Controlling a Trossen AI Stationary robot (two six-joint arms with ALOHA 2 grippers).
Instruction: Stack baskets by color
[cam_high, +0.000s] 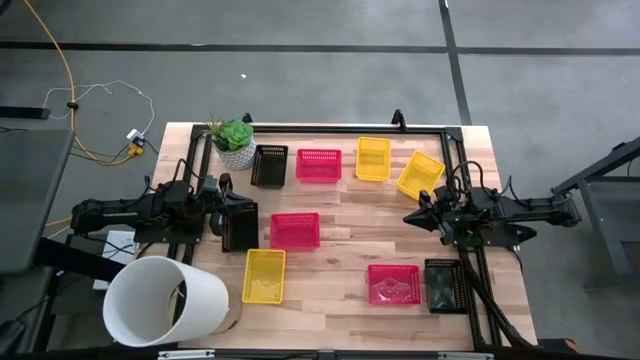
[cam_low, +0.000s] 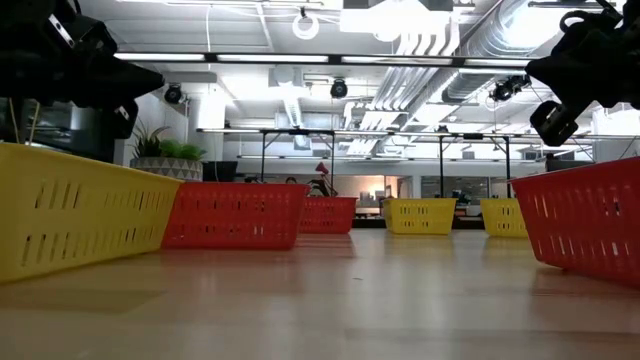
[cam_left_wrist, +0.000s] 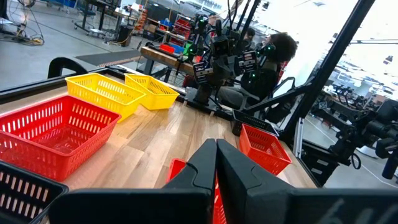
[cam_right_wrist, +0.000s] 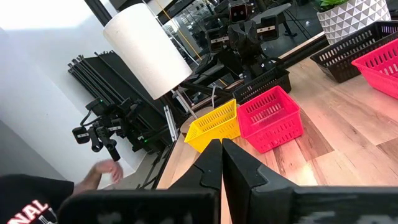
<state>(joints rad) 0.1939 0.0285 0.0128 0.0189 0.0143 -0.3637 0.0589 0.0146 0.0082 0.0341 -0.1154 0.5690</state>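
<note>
High view: we see the left claw at the wooden bench's left edge, the right claw near its right edge; yellow, pink-red and black latticed plastic baskets lie scattered singly between them.
Left wrist view: our left claw's fingers are pressed together, holding nothing.
Right wrist view: our right claw's fingers are likewise together, empty.

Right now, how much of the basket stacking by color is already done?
Nothing looks done: in the high view all nine baskets lie apart on the table, none inside another. Three are yellow, such as the front one, three pink-red, such as the middle one, three black, such as the back one. Nothing is in hand: left gripper and right gripper hold their jaws shut and empty. All three stacks remain.
</note>
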